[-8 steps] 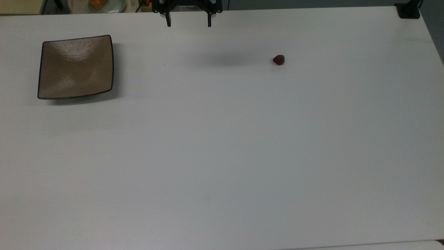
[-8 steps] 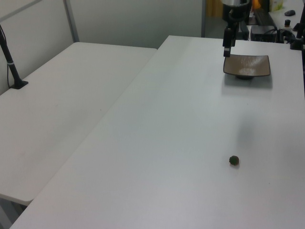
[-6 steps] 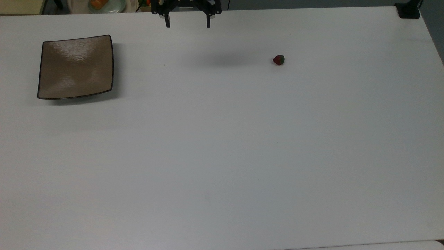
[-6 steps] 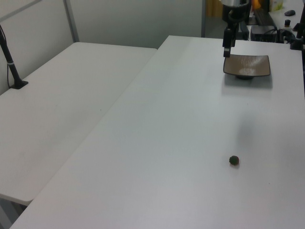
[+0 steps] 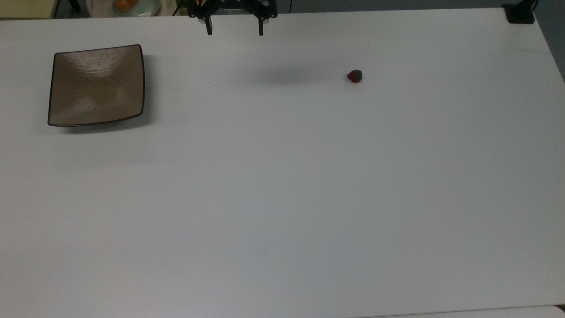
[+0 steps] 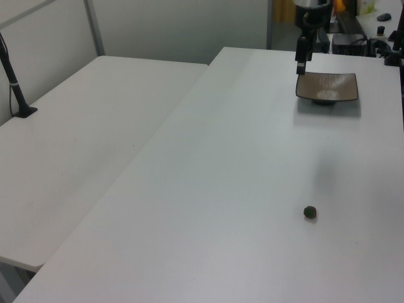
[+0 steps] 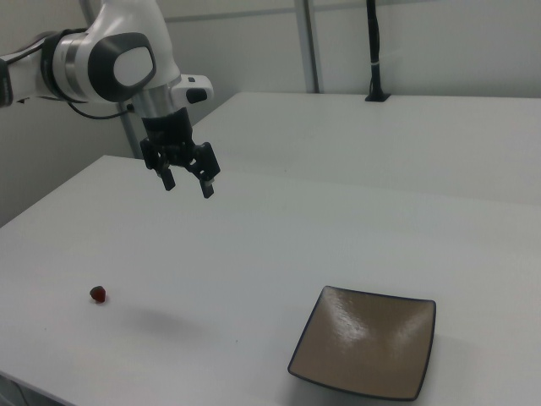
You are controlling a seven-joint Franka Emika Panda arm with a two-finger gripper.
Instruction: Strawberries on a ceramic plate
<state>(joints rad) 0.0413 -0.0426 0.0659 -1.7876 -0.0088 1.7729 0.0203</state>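
A large white table (image 5: 282, 198) is seen, its matte top evenly lit and carrying soft shadows. In the left view a second white table (image 6: 82, 139) is set alongside it on the left view's left, a narrow seam dividing the two. Pale grey wall panels (image 6: 183, 28) are placed behind, joined by a metal post (image 6: 95, 28). A black pole on a clamp base (image 6: 16, 88) is fixed to the second table. Cluttered equipment (image 6: 369, 25) is glimpsed beyond the far edge.

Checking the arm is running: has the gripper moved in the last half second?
Yes. In the top view the gripper has drifted toward the top view's left, nearer the ceramic plate; the strawberry lies where it was.
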